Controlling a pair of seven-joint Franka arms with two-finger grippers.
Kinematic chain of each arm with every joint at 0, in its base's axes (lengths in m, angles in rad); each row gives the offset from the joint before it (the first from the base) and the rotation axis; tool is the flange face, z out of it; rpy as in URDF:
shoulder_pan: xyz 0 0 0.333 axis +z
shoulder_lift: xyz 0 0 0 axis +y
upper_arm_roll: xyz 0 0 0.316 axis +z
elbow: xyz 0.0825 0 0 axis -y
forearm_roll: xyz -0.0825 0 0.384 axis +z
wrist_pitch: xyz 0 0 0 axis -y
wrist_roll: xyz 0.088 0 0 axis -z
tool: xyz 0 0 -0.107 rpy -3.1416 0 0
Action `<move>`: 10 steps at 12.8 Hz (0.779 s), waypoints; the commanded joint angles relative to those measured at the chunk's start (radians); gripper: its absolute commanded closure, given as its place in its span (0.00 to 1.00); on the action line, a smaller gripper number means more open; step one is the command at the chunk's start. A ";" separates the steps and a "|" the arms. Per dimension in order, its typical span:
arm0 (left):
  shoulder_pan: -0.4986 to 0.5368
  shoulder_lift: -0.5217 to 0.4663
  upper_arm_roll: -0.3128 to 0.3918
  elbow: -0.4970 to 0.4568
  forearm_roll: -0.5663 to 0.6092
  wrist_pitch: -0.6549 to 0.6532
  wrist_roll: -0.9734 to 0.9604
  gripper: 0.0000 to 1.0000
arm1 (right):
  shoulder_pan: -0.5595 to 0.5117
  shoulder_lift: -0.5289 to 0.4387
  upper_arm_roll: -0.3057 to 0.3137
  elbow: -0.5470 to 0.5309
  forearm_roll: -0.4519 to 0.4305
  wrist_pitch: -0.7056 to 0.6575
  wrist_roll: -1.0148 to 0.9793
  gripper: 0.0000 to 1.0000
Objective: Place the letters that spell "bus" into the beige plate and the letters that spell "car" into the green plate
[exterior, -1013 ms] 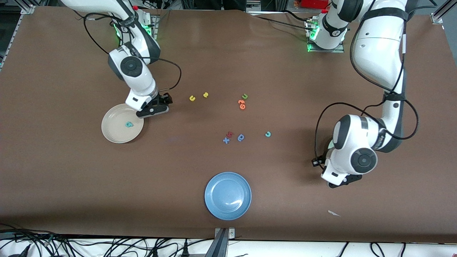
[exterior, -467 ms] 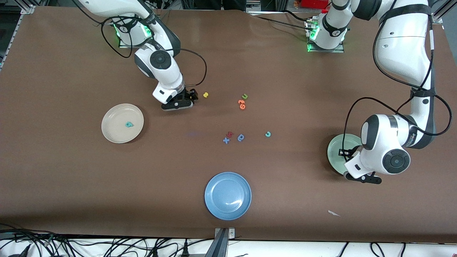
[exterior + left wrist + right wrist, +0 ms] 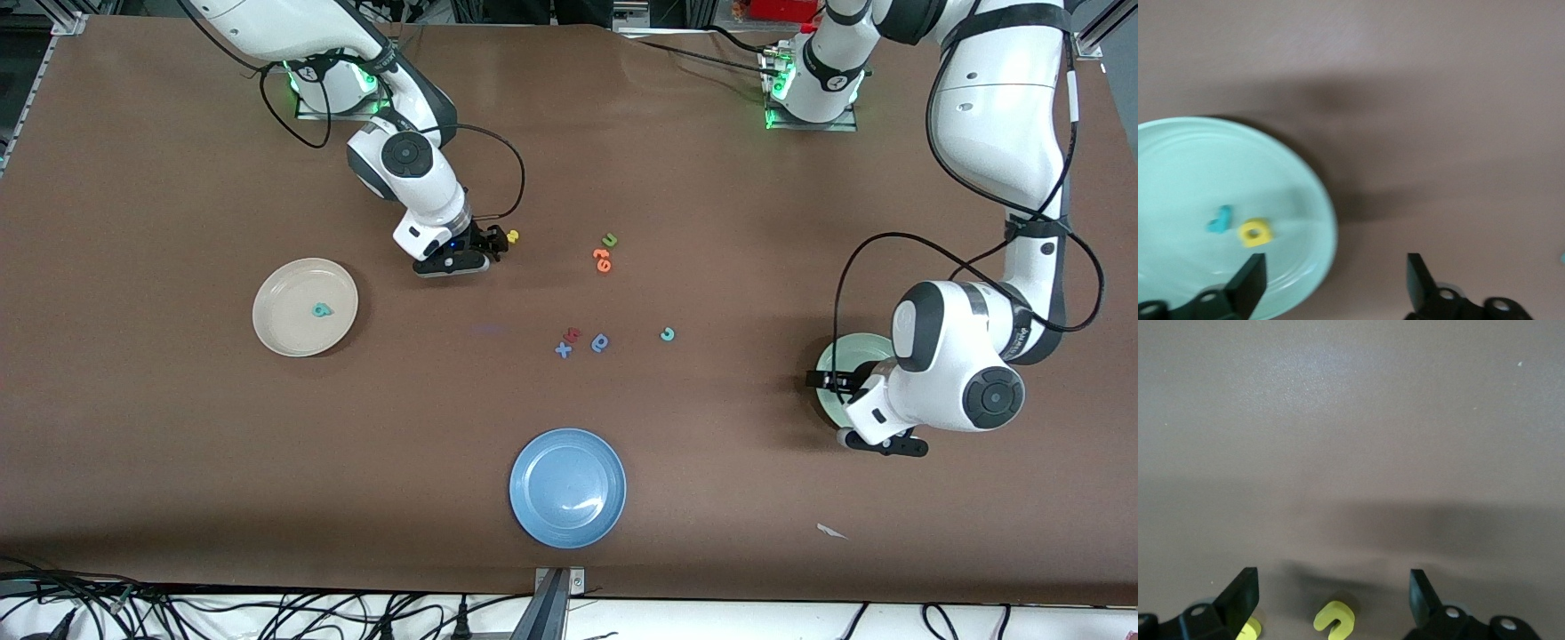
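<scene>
The yellow "u" (image 3: 1334,619) lies flat on the brown table (image 3: 178,427), directly under the right gripper (image 3: 1333,603), whose jaws stand wide apart with nothing between them. In the right wrist view the letter sits about midway between the two fingertips, and a second yellow piece (image 3: 1250,627), likely the yellow "s" (image 3: 512,236), peeks out at one finger. The step in hand appears to be picking the "u" for the beige plate (image 3: 276,333), which already holds the teal "b" (image 3: 321,309). To do it well, the gripper should descend straight down, keeping the "u" centred, and close only once the fingertips are level with the foam; the neighbouring yellow piece is close enough that a finger could nudge or trap it, so a slight shift away from it seems wise.

Toward the left arm's end of the table, the green plate (image 3: 1305,193) holds a teal "r" (image 3: 1220,219) and a yellow "a" (image 3: 1255,233), just beside each other. The left gripper (image 3: 1335,283) hangs over the plate's rim, fingers spread and empty. The teal "c" (image 3: 668,334) lies on the table, well apart from that plate. The green "u" (image 3: 610,240), orange letters (image 3: 603,259), blue "x" (image 3: 563,349) and blue plate (image 3: 533,524) should stay untouched.
</scene>
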 commanded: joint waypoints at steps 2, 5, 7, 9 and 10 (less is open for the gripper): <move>-0.188 -0.014 0.004 -0.048 -0.026 0.151 -0.373 0.00 | 0.002 -0.004 -0.002 -0.035 -0.016 0.012 0.008 0.00; -0.293 -0.016 0.004 -0.084 -0.023 0.223 -0.657 0.00 | 0.002 -0.037 -0.002 -0.096 -0.059 0.012 0.004 0.00; -0.356 -0.022 0.007 -0.148 -0.015 0.280 -0.732 0.00 | 0.003 -0.037 -0.001 -0.101 -0.064 0.012 0.004 0.00; -0.391 -0.037 0.008 -0.237 -0.014 0.393 -0.813 0.00 | 0.003 -0.029 -0.001 -0.100 -0.079 0.014 0.005 0.00; -0.400 -0.055 0.008 -0.284 -0.014 0.424 -0.833 0.00 | 0.003 -0.021 -0.001 -0.100 -0.082 0.017 0.007 0.01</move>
